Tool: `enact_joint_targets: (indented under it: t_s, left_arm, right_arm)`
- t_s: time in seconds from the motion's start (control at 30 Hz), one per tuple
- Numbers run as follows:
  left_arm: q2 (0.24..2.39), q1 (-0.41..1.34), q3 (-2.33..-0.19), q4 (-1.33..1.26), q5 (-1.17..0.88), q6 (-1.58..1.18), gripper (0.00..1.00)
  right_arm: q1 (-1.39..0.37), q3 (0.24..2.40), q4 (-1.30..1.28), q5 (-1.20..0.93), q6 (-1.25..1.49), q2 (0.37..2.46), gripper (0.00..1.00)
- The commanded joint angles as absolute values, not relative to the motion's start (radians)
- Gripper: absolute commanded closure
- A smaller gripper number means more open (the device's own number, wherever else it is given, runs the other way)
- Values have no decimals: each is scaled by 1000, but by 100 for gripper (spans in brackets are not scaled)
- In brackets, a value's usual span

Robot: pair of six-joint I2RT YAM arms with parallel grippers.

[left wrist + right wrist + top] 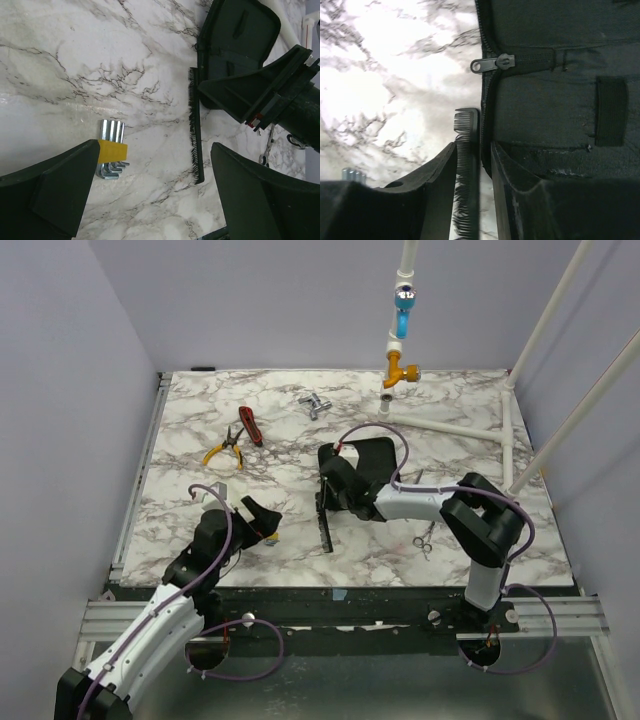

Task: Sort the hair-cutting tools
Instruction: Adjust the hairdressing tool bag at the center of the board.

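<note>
The right gripper (pixel 473 145) straddles the black comb (pixel 196 125) mid-worktop, fingers close on both sides; whether they pinch it I cannot tell. A black zip case (pixel 365 455) crowds the comb's far end. The scissors (pixel 425 538) lie toward the near-right corner. The left gripper (pixel 155 145) hangs spread above hex keys (pixel 111 132).

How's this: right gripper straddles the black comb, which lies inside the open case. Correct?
Not inside. The right gripper straddles the black comb, but it lies on the table beside the open case, along its zipper edge. The right wrist view shows it.
</note>
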State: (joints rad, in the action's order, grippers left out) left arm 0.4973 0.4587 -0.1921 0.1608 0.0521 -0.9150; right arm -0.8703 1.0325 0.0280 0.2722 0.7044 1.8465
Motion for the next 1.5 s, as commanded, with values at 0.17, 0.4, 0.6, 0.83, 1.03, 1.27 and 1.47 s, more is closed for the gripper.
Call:
enact_joint_targets:
  t_s: [0.17, 0.4, 0.6, 0.83, 1.03, 1.27, 1.47]
  left_arm:
    - [460, 462, -178, 228, 109, -911, 5]
    - [508, 462, -209, 227, 124, -891, 5]
    - [565, 462, -224, 166, 108, -892, 5]
    - [720, 460, -267, 89, 59, -908, 5]
    - [749, 460, -277, 78, 51, -917, 5]
    - [722, 460, -273, 101, 63, -910, 5]
    - [678, 460, -253, 117, 72, -908, 5]
  right_arm:
    - [-902, 1106, -93, 340, 774, 1836, 43]
    - [-900, 1046, -115, 383, 662, 1671, 40]
    - [-903, 823, 2, 163, 575, 1515, 51]
    - [-969, 736, 31, 100, 532, 1498, 55]
    - [-1002, 783, 13, 133, 506, 1553, 53]
    - [-1039, 920, -80, 233, 455, 1709, 53]
    - [-1105, 937, -157, 344, 479, 1756, 56]
